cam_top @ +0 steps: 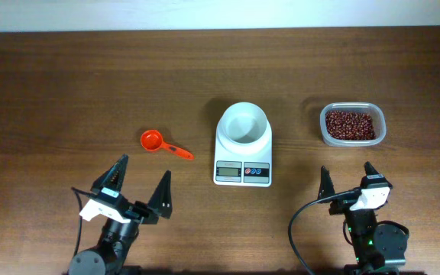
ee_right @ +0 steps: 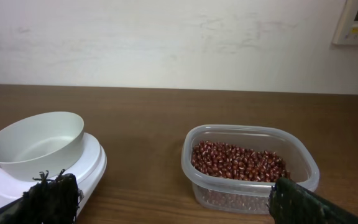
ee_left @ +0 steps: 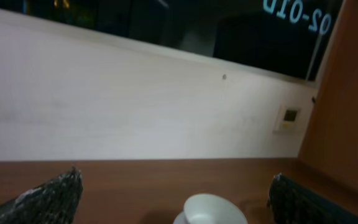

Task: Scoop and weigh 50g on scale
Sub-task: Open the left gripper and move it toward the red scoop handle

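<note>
Now: the scale sits at the middle of the worktop, its white bowl on the platform and the display facing the near edge. The beans lie heaped in a clear tub toward the right edge, apart from the scale, and an orange scoop lies near the scale's left side, handle pointing toward it. Both claws hang by the near edge, left gripper and right gripper, each with jaws spread wide and gripping nothing.
</note>
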